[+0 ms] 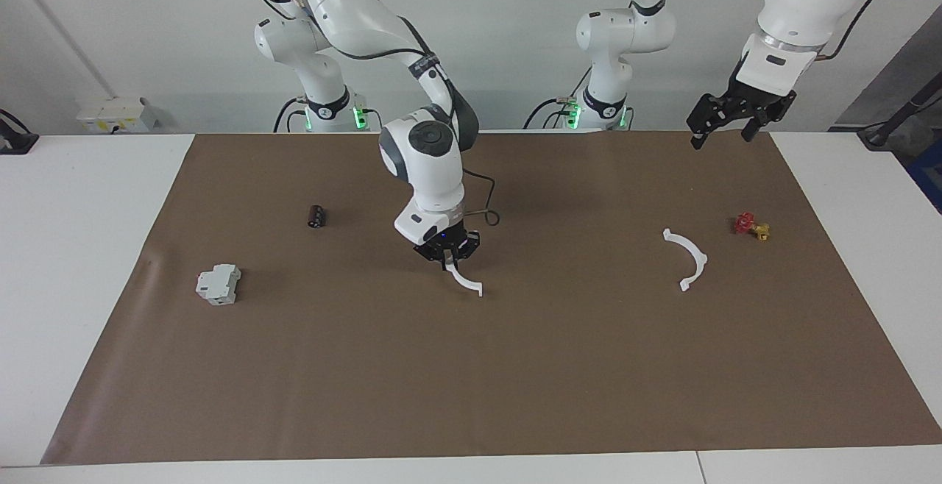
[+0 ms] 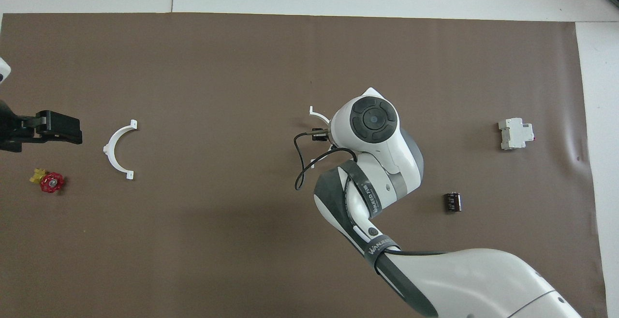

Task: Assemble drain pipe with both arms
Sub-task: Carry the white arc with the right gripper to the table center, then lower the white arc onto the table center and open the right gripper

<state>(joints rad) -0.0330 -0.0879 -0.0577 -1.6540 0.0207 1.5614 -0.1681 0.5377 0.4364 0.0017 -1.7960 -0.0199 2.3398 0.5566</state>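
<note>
Bench (image 1: 88, 263): a white surface, mostly covered by a large brown mat (image 1: 515, 381) on which all the small things lie.
Right arm (image 1: 427, 160): it comes from its base at the robots' edge and bends down over the middle of the mat.
Left arm (image 1: 795, 6): it waits, raised above the middle of the mat's edge at its own end of the bench.
Right gripper (image 1: 446, 254): it is closed on one half-ring and holds it just above the middle of the mat.
Left gripper (image 1: 728, 127): its fingers are spread apart and hold nothing; it hangs in the air over that edge of the mat.
Held half-ring (image 1: 466, 282): a thin white arc held about level in the right gripper; its two ends with small tabs are close to the mat. I cannot tell if it touches the mat.
Second half-ring (image 1: 690, 257): it lies flat on the mat toward the left arm's end, well apart from the held one.
Grey block (image 1: 218, 283): it lies toward the right arm's end of the mat.
Red and yellow valve (image 1: 751, 226): it lies near the second half-ring, closer to the mat's edge.
Small dark cylinder (image 1: 316, 215): it lies nearer to the robots than the grey block.
</note>
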